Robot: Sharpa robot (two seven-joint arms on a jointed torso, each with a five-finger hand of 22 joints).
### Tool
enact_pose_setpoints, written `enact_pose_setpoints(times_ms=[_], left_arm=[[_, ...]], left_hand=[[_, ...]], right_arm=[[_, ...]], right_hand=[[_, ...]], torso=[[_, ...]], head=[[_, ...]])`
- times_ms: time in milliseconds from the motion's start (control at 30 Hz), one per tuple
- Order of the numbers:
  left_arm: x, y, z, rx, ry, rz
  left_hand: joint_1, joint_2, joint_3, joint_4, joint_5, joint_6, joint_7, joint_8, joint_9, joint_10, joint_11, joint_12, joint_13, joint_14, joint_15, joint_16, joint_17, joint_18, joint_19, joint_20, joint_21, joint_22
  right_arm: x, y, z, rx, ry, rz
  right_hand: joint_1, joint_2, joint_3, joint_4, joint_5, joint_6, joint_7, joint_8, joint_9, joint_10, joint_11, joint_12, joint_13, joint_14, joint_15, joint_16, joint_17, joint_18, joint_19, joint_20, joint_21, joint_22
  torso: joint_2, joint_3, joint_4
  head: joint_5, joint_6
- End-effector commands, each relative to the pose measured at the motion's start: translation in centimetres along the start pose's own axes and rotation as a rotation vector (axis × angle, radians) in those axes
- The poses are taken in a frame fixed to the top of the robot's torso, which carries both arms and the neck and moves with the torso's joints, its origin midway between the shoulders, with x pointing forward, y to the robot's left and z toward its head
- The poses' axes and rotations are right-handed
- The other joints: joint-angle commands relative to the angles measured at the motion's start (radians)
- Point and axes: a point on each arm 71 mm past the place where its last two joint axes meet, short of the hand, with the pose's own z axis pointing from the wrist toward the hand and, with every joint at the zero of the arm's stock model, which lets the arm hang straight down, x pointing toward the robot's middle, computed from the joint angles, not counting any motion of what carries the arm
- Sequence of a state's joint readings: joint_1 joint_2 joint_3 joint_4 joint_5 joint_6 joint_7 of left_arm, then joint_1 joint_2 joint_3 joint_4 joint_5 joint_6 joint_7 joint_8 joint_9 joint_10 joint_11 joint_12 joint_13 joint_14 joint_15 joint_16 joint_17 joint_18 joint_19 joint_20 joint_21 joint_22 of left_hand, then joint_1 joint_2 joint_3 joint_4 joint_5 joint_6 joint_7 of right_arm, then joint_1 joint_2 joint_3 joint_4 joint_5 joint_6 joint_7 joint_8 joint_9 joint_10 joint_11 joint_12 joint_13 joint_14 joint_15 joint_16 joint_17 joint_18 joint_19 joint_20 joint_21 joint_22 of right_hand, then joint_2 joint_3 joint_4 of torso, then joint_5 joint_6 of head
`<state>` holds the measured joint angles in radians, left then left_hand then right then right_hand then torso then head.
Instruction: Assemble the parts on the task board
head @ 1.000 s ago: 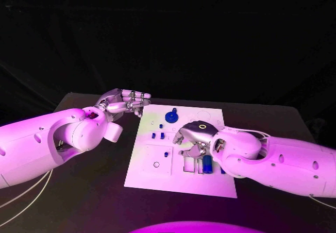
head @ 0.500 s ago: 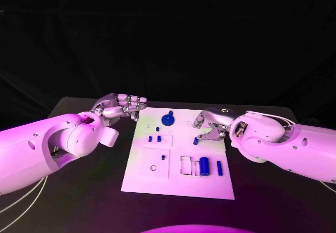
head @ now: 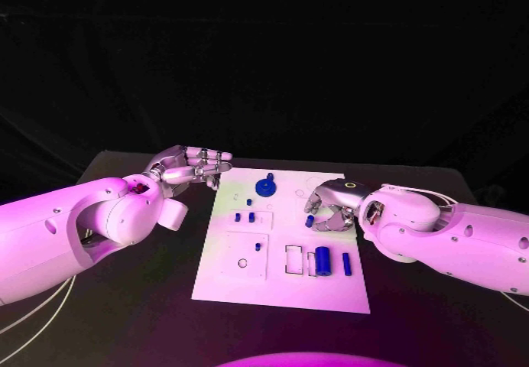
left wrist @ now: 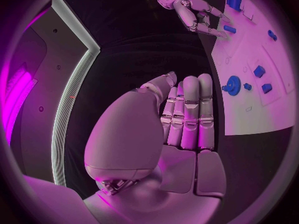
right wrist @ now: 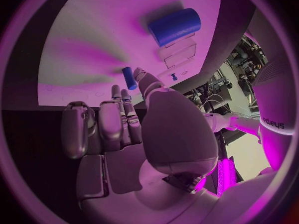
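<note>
- Hovering off the board's far left corner, the left hand (head: 193,166) is above the black table (head: 132,313) with its fingers curled inward and nothing in them; it has not moved over the last second.
- The white board (head: 226,287) lies in the middle of the table, long side running away from the robot.
- On the board's left half, two small blue blocks (head: 245,217) sit side by side, a tiny blue peg (head: 258,247) stands in a square panel nearer the robot, and a blue gear (head: 266,186) stands near the far edge.
- Nearer the robot and to the right, a blue cylinder (head: 323,261) lies on its side beside the rectangular outlines, with a thin blue bar (head: 346,264) just beside it on the right.
- The right hand (head: 331,208) hangs over the board's right-middle area, holding nothing; the right wrist view shows a small blue pin near the fingertips (right wrist: 133,79), on the white surface.
- A second ago this hand was low over the rectangular outlines; it then moved toward the far right edge, and now sits slightly lower and closer in.
- My reading: the pin is not yet picked up, so grasping it comes next; I cannot tell which hole is the target.
</note>
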<state>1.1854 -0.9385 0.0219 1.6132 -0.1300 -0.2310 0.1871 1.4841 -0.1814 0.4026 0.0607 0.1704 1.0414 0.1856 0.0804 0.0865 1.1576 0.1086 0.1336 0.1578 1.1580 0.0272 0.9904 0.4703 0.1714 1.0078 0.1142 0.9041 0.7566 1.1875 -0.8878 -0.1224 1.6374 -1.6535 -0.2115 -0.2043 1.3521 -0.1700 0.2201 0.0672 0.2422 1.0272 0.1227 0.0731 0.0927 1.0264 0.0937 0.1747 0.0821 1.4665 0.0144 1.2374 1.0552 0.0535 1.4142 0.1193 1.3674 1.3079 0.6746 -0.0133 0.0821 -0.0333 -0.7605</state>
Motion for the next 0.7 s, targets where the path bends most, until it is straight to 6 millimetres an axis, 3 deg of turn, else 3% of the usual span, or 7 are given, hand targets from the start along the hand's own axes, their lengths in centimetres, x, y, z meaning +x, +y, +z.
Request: enact_pose_setpoints(times_ms=[33,233,467,700], left_arm=[[0.22,-0.09,0.00,0.004,0.017,-0.008],[0.19,-0.08,-0.02,0.003,0.016,-0.008],[0.13,-0.06,-0.02,0.001,0.016,-0.008],[0.09,-0.03,-0.01,-0.002,0.016,-0.008]], left_hand=[[0.004,0.010,-0.004,0.001,0.001,-0.005,-0.001,-0.003,-0.002,-0.008,0.002,0.005,0.001,-0.008,0.001,-0.004,-0.001,0.014,0.000,0.003,-0.004,-0.001],[0.004,0.010,-0.004,0.001,0.001,-0.005,-0.001,-0.003,-0.002,-0.008,0.002,0.005,0.001,-0.008,0.001,-0.004,-0.001,0.014,0.000,0.003,-0.004,-0.001],[0.004,0.010,-0.004,0.001,0.001,-0.005,-0.001,-0.003,-0.002,-0.008,0.002,0.005,0.001,-0.008,0.001,-0.004,-0.001,0.014,0.000,0.003,-0.004,-0.001],[0.003,0.010,-0.006,0.001,0.001,-0.005,-0.001,-0.003,-0.002,-0.009,0.002,0.007,0.002,-0.008,0.002,-0.004,-0.002,0.013,0.000,0.004,-0.006,-0.002]], right_arm=[[0.50,0.23,0.10,-0.020,0.038,-0.020],[0.73,0.49,0.36,-0.026,0.029,-0.004],[0.66,0.78,0.60,-0.031,0.005,0.014],[0.46,0.62,0.67,-0.015,-0.027,0.014]], right_hand=[[0.013,0.005,-0.004,0.001,0.005,0.008,-0.001,-0.002,-0.001,0.015,-0.003,0.010,0.002,0.011,-0.007,0.000,0.000,0.007,0.006,-0.004,0.006,0.052],[0.040,0.043,0.034,0.005,-0.008,0.040,0.009,0.007,0.003,0.069,-0.015,0.034,0.005,0.020,-0.018,0.025,0.031,-0.005,0.038,-0.013,0.045,0.095],[0.058,0.074,0.095,0.011,-0.041,0.084,0.004,0.019,0.009,0.127,-0.027,0.034,0.003,0.028,-0.027,0.052,0.061,-0.014,0.062,-0.022,0.077,0.131],[0.081,0.105,0.154,0.002,-0.100,0.132,-0.008,0.037,0.021,0.174,-0.040,0.031,0.005,0.030,-0.037,0.063,0.073,-0.019,0.075,-0.031,0.095,0.151]], torso=[[-0.001,-0.0004,0.0000],[0.000,0.0000,-0.0004],[-0.001,0.0001,-0.0002],[-0.002,0.0001,-0.0013]], head=[[0.000,-0.001],[0.001,-0.002],[0.001,-0.004],[-0.001,-0.006]])
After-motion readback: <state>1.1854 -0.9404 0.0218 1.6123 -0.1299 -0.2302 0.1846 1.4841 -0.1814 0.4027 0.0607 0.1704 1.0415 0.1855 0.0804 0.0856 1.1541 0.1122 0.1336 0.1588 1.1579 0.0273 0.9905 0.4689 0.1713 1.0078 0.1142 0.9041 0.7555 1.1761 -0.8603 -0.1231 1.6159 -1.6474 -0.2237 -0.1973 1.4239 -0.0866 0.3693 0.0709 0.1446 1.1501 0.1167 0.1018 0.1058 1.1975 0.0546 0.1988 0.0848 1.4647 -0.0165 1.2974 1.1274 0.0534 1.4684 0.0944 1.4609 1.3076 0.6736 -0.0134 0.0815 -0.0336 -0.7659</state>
